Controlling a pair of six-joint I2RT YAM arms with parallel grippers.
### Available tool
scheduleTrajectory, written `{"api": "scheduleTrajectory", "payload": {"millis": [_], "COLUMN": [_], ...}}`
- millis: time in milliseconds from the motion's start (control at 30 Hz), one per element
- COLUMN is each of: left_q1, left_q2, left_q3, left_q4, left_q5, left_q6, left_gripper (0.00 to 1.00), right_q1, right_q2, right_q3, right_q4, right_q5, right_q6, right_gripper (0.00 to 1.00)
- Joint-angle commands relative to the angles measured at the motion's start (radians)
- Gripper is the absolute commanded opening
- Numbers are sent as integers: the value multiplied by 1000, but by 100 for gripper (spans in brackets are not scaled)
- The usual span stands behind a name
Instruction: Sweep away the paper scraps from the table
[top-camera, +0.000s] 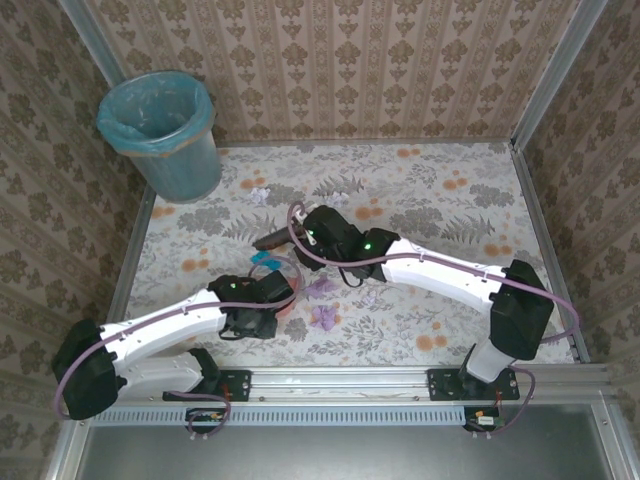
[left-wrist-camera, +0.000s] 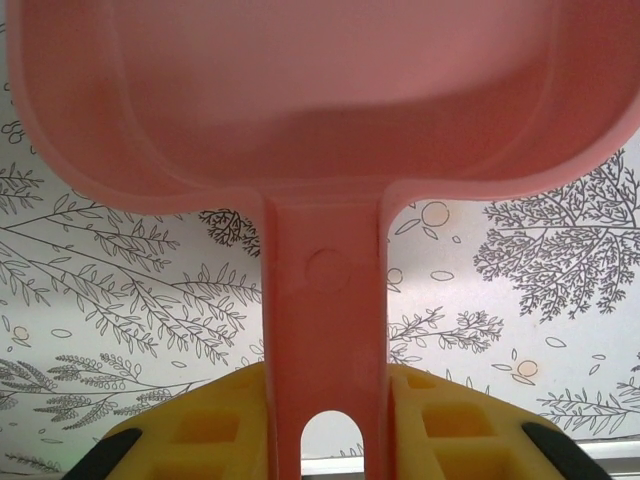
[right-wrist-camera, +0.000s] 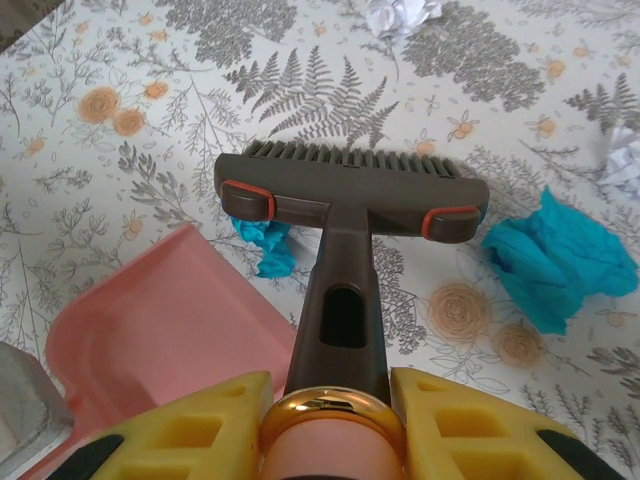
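While both arms reach across the table (top-camera: 450, 200), its whitish cloth printed with grey ferns and orange flowers, the left claw (left-wrist-camera: 328, 420) is closed on the flat handle of a pink plastic dustpan (left-wrist-camera: 300, 90). Its yellow pads (left-wrist-camera: 200, 435) press either side of the handle, which bears a plain moulded circle.

The right claw (right-wrist-camera: 325, 420) grips the stem of a dark grey hand brush (right-wrist-camera: 350, 185) with red-orange trim, its bristles towards the cloth.

Of the paper scraps, one small teal wad (right-wrist-camera: 268, 245) lies partly under the left end of the brush head, just beyond the dustpan's lip. A larger teal wad (right-wrist-camera: 560, 255) sits near the head's right end. White wads (right-wrist-camera: 400, 12) lie farther off.

From above, two lilac wads (top-camera: 322, 288) rest on the cloth just right of the left claw, with paler ones (top-camera: 260, 193) farther back.

A round bin with a teal liner (top-camera: 165, 130) stands at the far left corner. Brown damask-patterned walls (top-camera: 350, 60) enclose three sides, and an aluminium rail (top-camera: 350, 378) carries the arm bases.
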Motion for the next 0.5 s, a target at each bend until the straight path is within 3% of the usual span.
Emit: {"api": "scheduleTrajectory", "payload": {"millis": [0, 233, 467], "left_q1": [27, 88, 125], "left_q2": [-10, -5, -1], "left_q3": [-25, -38, -49], "left_q4": [-15, 20, 61], "left_q5": [-4, 15, 18], "left_q6": [-10, 30, 49], "left_gripper": [0, 0, 0], "right_q1": [9, 25, 41], "right_q2": [26, 11, -119], "right_q3": [56, 35, -73], "right_q4": [-40, -118, -135], "right_q5": [-46, -109, -155], "right_q6": [-8, -9, 13], "right_gripper": [0, 0, 0]}}
